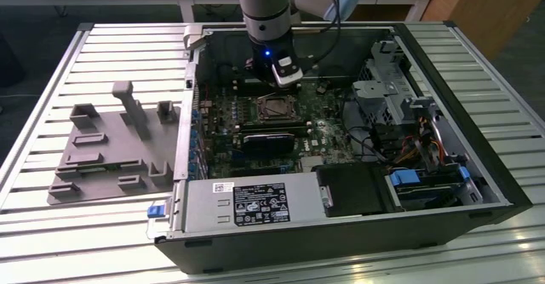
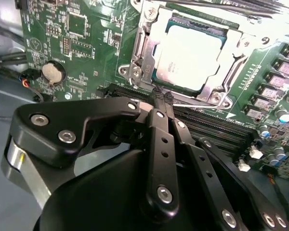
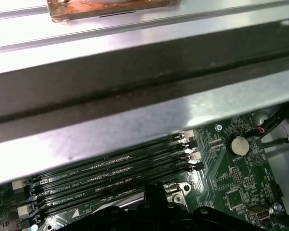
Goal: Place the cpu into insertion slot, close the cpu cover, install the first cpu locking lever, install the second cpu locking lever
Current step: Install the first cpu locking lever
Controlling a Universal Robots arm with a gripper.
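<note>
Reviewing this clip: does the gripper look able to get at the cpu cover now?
Likely yes: the gripper, shut, hangs right at the edge of the cpu cover, and nothing lies over the cover or between them.

Cam layout: one high overview, two close wrist views.
Exterior view sits high and back from the desk (image 1: 60, 105), angled down into the open computer case (image 1: 464, 115), with the whole motherboard (image 1: 219, 115) in shot. Second wrist view sits just behind the gripper (image 2: 162, 97), close to the board, facing the cpu (image 2: 190, 55). First wrist view is also close and faces across the board toward the case wall (image 3: 135, 120). Both wrist views share the memory slots (image 2: 216, 127) (image 3: 111, 173) and the coin cell (image 2: 53, 72) (image 3: 239, 144).
</note>
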